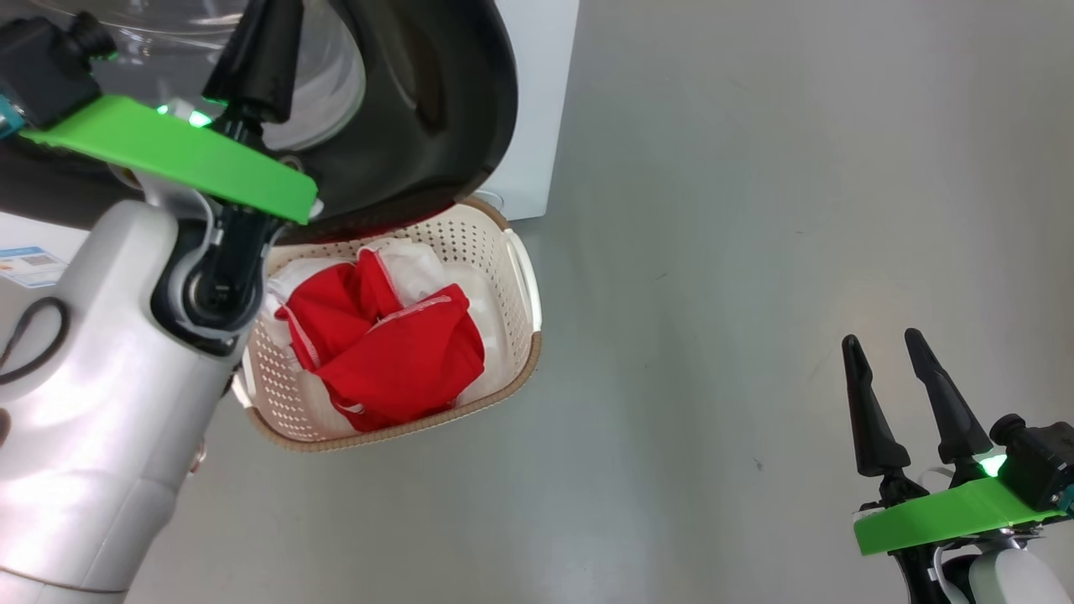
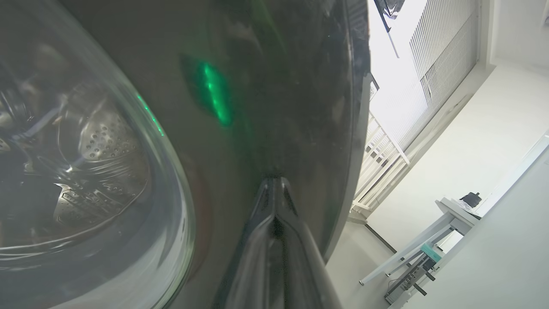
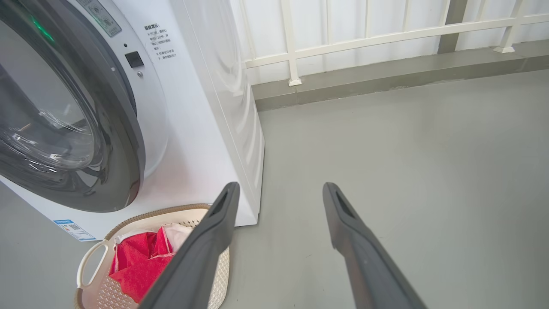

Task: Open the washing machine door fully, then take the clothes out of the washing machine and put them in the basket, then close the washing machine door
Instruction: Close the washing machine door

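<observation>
Now, left jaws: together, tips against black rim of washing machine door point(image 2: 279, 86)
Right jaws: wide apart, above floor point(image 1: 755, 252)
Clothes point(image 1: 394, 344): red, heaped in basket point(image 1: 503, 243) beside washing machine point(image 3: 206, 107)

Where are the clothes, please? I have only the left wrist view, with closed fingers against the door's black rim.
Observer: The clothes lie in the basket, which stands on the floor in front of the washing machine.
Operator: Thank you. Is the door shut?
Observer: In the right wrist view the washing machine door lies close against the machine's front; I cannot tell whether it has latched.
Operator: And the right gripper?
Observer: The right gripper is open and empty, over bare floor, well away from the basket.
</observation>
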Controlling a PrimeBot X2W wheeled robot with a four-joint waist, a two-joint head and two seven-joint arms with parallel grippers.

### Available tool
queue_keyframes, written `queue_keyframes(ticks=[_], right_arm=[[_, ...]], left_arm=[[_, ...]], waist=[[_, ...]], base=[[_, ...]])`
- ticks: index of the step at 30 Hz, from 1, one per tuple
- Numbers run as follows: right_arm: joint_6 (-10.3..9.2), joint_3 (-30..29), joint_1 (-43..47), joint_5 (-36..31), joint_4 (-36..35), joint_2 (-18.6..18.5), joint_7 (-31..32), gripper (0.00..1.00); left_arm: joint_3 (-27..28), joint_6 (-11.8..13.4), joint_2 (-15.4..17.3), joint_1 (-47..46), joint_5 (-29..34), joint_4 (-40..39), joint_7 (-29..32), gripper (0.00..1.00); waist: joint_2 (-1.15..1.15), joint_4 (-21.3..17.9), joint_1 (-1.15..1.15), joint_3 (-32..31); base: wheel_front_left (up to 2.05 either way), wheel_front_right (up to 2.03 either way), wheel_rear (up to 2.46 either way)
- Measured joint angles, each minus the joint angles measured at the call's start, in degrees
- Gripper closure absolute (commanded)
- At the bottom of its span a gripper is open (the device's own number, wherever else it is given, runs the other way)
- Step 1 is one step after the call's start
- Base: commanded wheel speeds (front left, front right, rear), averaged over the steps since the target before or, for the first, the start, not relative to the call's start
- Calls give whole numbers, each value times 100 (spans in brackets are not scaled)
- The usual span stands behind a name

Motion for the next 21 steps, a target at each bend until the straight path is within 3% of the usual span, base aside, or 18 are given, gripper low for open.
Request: queue_keyframes(ticks=[15, 21], right_arm=[[0, -33, -1, 0, 0, 16, 0, 0], [0, -38, 3, 0, 0, -26, 0, 0]], left_arm=[[174, -1, -14, -24, 87, 87, 0, 100], [309, -1, -43, 544, 68, -43, 0, 100]], waist=[[0, -10, 0, -40], [0, 128, 0, -149]], base=[[0, 0, 0], [0, 0, 0]])
